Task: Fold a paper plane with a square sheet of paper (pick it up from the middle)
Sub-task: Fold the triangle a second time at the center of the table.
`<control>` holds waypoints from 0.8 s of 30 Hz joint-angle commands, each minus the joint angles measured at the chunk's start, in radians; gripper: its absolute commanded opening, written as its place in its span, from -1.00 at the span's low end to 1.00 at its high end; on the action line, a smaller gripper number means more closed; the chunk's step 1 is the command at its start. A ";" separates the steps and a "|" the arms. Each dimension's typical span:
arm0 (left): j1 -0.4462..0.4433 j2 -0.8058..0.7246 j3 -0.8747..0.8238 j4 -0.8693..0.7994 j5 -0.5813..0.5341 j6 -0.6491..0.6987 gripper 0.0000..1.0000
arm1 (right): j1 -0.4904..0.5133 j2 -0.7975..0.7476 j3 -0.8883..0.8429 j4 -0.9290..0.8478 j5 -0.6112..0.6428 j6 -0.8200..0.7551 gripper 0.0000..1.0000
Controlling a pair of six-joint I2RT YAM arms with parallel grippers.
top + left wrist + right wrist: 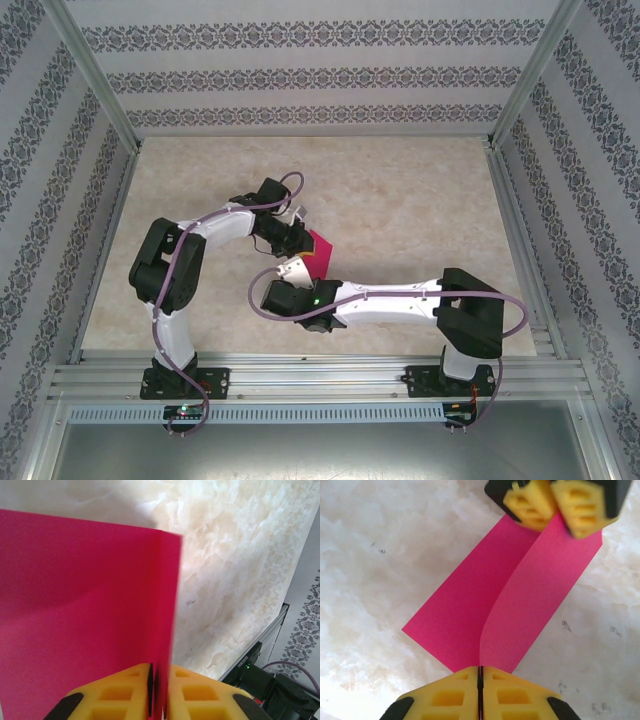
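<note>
The square sheet of paper point(322, 248) is magenta-pink and lies bent up along its middle into a ridge between the two grippers, near the table's centre. In the right wrist view the paper point(465, 610) has both halves sloping down from the raised ridge. My right gripper point(481, 672) is shut on the ridge at the near edge. My left gripper point(555, 527) pinches the same ridge at the far edge. In the left wrist view the paper point(85, 610) runs between the nearly closed yellow jaws of the left gripper point(160, 677). From above, the left gripper point(298, 238) and right gripper point(303, 268) almost meet.
The beige marbled tabletop point(420, 200) spreads out around the paper. Aluminium rails point(320, 375) run along the near edge, and patterned walls enclose the other sides. Part of the right arm point(260, 680) shows dark at the lower right of the left wrist view.
</note>
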 commanded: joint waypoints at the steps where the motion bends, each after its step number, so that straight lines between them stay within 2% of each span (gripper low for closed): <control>1: 0.011 -0.079 0.009 -0.035 -0.037 0.004 -0.46 | -0.031 -0.053 -0.056 0.102 -0.087 -0.017 -0.89; 4: 0.011 -0.144 -0.013 -0.042 -0.119 -0.017 -0.13 | -0.068 -0.096 -0.123 0.208 -0.196 -0.021 -0.91; 7: 0.012 -0.232 -0.065 -0.052 -0.236 -0.048 -0.05 | -0.123 -0.135 -0.201 0.338 -0.334 -0.016 -0.90; 9: 0.012 -0.288 -0.113 -0.053 -0.291 -0.076 0.09 | -0.160 -0.153 -0.244 0.403 -0.407 -0.004 -0.88; 13: 0.011 -0.409 -0.248 -0.007 -0.303 -0.134 0.10 | -0.233 -0.179 -0.327 0.543 -0.565 0.007 -0.87; 17: 0.003 -0.501 -0.378 0.047 -0.244 -0.168 0.04 | -0.297 -0.188 -0.387 0.644 -0.678 0.022 -0.88; 22: -0.037 -0.561 -0.490 0.079 -0.227 -0.206 -0.33 | -0.364 -0.186 -0.449 0.733 -0.777 0.034 -0.88; 24: -0.052 -0.565 -0.528 0.115 -0.221 -0.229 -0.39 | -0.390 -0.186 -0.470 0.765 -0.822 0.039 -0.88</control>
